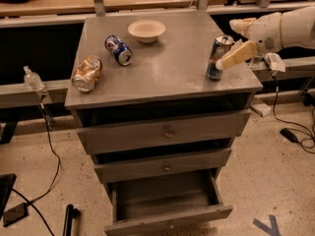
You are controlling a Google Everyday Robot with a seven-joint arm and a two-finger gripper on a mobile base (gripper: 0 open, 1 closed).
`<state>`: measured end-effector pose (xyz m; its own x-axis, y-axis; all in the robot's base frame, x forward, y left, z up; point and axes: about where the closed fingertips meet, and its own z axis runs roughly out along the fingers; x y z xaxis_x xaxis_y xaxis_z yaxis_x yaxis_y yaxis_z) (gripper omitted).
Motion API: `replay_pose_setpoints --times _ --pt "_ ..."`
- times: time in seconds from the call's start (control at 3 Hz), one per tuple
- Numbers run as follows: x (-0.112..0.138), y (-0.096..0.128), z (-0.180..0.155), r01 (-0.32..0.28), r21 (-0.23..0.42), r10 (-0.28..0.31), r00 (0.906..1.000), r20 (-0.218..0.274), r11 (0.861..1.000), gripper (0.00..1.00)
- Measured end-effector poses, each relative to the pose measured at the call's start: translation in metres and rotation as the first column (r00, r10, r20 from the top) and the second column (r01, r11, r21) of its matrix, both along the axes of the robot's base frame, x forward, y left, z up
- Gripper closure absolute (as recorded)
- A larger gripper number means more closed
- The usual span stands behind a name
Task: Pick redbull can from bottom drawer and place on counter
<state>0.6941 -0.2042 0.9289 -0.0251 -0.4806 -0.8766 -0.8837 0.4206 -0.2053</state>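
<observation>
The redbull can (218, 57) stands upright on the counter (167, 70), close to its right front corner. My gripper (231, 42) comes in from the right at the can's height. It is open: one tan finger (237, 54) lies against the can's front right side and the other (242, 23) is behind it, apart from it. The can stands on its own. The bottom drawer (170, 219) is pulled out below and shows nothing inside.
A cream bowl (146, 30), a short blue can on its side (119, 49) and a crushed orange-brown can (87, 73) lie on the counter's back and left. Two shut upper drawers with knobs sit below. A small bottle (32, 78) stands at left; cables lie on the floor at right.
</observation>
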Motion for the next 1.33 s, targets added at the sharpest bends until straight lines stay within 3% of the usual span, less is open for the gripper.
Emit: replay_pose_setpoints --times 0.33,0.67,1.0,1.33 --pt "-0.005 -0.007 0.018 -0.041 0.106 0.030 0.9940 0.106 0.994 0.00" --pt "-0.018 -0.015 0.038 -0.094 0.168 0.050 0.9668 0.251 0.981 0.00" --pt "-0.020 -0.012 0.042 -0.117 0.162 0.066 0.9550 0.289 0.980 0.00" --pt "-0.020 -0.011 0.042 -0.117 0.163 0.066 0.9554 0.288 0.980 0.00"
